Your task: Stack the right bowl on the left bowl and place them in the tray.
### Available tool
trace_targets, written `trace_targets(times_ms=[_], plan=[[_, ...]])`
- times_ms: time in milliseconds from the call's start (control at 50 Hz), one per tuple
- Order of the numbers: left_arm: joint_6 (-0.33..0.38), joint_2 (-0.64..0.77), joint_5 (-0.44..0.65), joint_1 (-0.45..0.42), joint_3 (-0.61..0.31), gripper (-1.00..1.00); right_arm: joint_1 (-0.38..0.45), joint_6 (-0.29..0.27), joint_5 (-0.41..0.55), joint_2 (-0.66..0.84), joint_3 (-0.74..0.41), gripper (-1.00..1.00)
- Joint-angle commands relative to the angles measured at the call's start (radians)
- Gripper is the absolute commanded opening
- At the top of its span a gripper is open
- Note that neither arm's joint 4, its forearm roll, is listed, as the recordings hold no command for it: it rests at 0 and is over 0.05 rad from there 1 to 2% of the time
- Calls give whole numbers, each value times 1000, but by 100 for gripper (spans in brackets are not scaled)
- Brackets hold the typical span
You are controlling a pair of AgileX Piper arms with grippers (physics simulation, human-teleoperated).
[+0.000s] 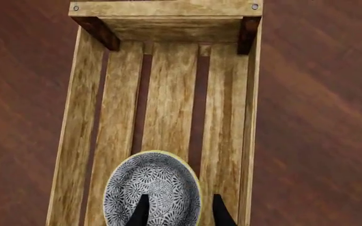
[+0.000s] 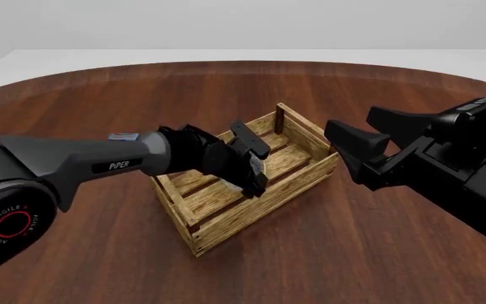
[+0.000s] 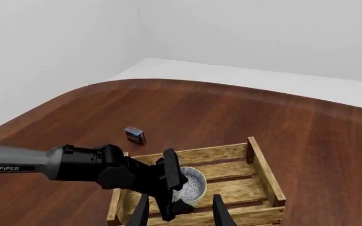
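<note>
A grey-and-white patterned bowl (image 1: 152, 188) with a pale rim sits inside the tray (image 1: 168, 94), near the middle of its slatted floor. From above I cannot tell whether a second bowl lies under it. My left gripper (image 1: 181, 214) is open, one finger inside the bowl and one just outside its rim. In the front view the left gripper (image 2: 255, 180) reaches down into the tray (image 2: 260, 209) and hides most of the bowl. The right gripper (image 2: 350, 119) hovers open above the table, to the right of the tray, and looks down on the bowl (image 3: 192, 184).
A small dark box (image 3: 134, 135) stands on the brown wooden table (image 2: 353, 253) beyond the tray, on the left arm's side. The tray has corner posts (image 1: 247, 35) that rise above its floor. The white floor lies past the table's far edge.
</note>
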Motion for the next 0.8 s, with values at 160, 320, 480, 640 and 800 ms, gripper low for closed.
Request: trace_targets(times_ms=[160,320,480,640,800], plan=[[7,-67,-38,-17,45,100,0,-3,-1,3,0,100],[12,-123,-41,-15,73,100,-1,-3,-1,2,0,100],[13,-208,-46,-8,115,100,-1,-4,2,-1,0,100],[3,-275,-61,-3,164,100,0,-6,5,-5,0,100],[-14,-360,-84,8,223,100,-1,-7,9,-13,-1,100]])
